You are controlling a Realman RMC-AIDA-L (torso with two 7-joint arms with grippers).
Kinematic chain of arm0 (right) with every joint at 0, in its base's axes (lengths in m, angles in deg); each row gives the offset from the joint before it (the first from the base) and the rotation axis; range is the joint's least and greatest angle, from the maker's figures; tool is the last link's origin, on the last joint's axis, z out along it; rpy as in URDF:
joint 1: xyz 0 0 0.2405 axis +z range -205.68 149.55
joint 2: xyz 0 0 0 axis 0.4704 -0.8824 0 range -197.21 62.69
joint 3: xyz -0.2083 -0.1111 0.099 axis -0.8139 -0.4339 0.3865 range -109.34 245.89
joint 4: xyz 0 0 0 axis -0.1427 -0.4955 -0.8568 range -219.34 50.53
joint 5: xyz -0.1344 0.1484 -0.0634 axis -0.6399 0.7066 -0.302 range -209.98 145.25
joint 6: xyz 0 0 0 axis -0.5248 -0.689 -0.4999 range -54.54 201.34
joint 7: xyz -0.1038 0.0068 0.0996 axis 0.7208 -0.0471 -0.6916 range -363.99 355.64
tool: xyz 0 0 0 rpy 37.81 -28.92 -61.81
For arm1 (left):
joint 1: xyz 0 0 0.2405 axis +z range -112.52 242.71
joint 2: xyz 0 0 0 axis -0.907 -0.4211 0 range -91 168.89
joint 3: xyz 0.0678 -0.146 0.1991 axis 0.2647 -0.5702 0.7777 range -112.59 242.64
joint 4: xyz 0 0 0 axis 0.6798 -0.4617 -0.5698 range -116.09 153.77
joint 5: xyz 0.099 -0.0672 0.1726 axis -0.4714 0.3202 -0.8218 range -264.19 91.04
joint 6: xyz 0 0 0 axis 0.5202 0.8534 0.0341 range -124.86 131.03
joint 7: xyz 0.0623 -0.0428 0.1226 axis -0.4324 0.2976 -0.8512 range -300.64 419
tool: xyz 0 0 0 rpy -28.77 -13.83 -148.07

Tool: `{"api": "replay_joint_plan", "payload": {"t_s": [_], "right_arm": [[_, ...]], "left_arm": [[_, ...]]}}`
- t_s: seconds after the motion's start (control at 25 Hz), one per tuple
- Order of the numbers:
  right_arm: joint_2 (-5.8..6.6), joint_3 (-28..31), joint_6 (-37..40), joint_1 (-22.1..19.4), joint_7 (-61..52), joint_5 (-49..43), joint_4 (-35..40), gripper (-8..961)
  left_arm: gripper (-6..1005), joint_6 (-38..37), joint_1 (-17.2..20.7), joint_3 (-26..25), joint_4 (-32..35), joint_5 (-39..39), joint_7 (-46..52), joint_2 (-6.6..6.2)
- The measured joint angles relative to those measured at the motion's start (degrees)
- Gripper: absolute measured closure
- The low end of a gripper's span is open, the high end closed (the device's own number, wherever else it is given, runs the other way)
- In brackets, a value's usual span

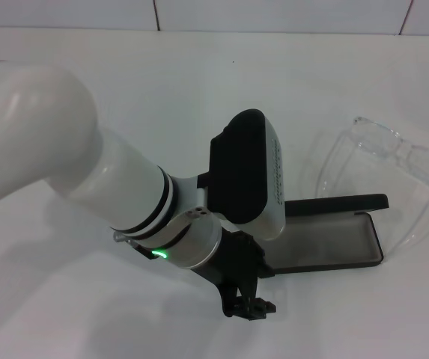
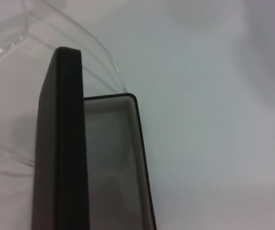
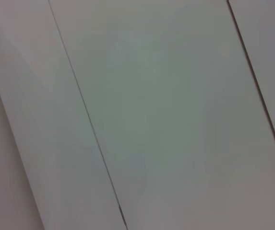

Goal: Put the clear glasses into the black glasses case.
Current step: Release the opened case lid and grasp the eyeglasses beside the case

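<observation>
White table fills the head view, and the left arm sweeps in big from the left edge, its wrist hanging right over the near end of the case. The case lies open on the table, grey-lined tray flat, lid standing up along the far side. The arm's camera block covers the left part of it. The left gripper sits low at the case's near-left end, pointing down toward the table; its jaws are too hidden behind the wrist to call, I cannot tell if they're parted or closed.

The glasses rest on the table just behind the case, toward the right, lens front farthest back, thin temple arms curving forward to the lid. They're outside the case.

Left wrist view: lid edge upright, tray corner beside it, glasses behind the lid.

Right gripper: out of sight; its wrist camera shows only pale tiled wall.
</observation>
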Motion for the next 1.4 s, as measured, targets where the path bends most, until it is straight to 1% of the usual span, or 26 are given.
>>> {"api": "replay_joint_plan", "payload": {"t_s": [0.64,0.8,0.92,1.04,1.08,1.12,1.16,1.2,1.24,1.28,1.32,1.36,1.4], "right_arm": [[-0.14,0.0,0.6,-0.6,0.1,0.2,0.0,228],[-0.13,0.0,0.7,-0.8,0.1,0.1,0.2,228],[0.26,-0.3,0.7,-0.9,-0.6,0.1,1.2,228],[1.16,-1.7,0.7,-0.3,-4.1,-0.2,4.5,229],[2.21,-3.8,0.4,0.3,-7.8,-0.8,7.6,229],[2.21,-3.8,0.4,0.3,-7.8,-0.8,7.6,229],[2.81,-5.0,0.2,0.8,-9.7,-1.3,9.2,229],[4.21,-7.6,-0.1,2.6,-15.5,-4.2,13.1,229],[4.21,-7.6,-0.1,2.6,-15.5,-4.2,13.1,229],[4.99,-8.9,-0.2,4.0,-18.3,-6.3,15.0,229],[6.42,-11.5,-0.4,7.2,-23.6,-11.5,17.5,229],[6.42,-11.5,-0.4,7.2,-23.6,-11.5,17.5,229],[7.2,-13.1,-0.5,9.4,-26.5,-15.2,18.5,230]], "left_arm": [[543,-0.2,0.3,0.1,0.6,0.0,0.4,0.05],[543,-1.7,1.7,0.0,4.3,0.0,0.6,0.01],[543,-4.2,3.3,-0.5,10.6,0.3,0.7,-0.07],[543,-6.4,4.7,-2.6,16.4,1.9,0.7,-0.07],[543,-6.8,5.9,-5.1,19.8,4.1,0.3,-0.14],[543,-6.8,5.9,-5.1,19.8,4.1,0.3,-0.14],[543,-6.8,6.5,-6.7,21.0,5.4,-0.1,-0.15],[543,-6.8,7.1,-8.3,21.9,6.8,-0.8,-0.17],[543,-6.7,7.7,-10.2,22.8,8.5,-1.5,-0.17],[543,-6.4,8.6,-13.2,23.4,11.7,-3.3,-0.13],[543,-6.0,9.4,-17.0,23.2,16.5,-5.7,-0.1],[543,-6.0,9.4,-17.0,23.2,16.5,-5.7,-0.1],[543,-5.9,9.8,-18.7,22.7,19.2,-7.1,-0.08]]}}
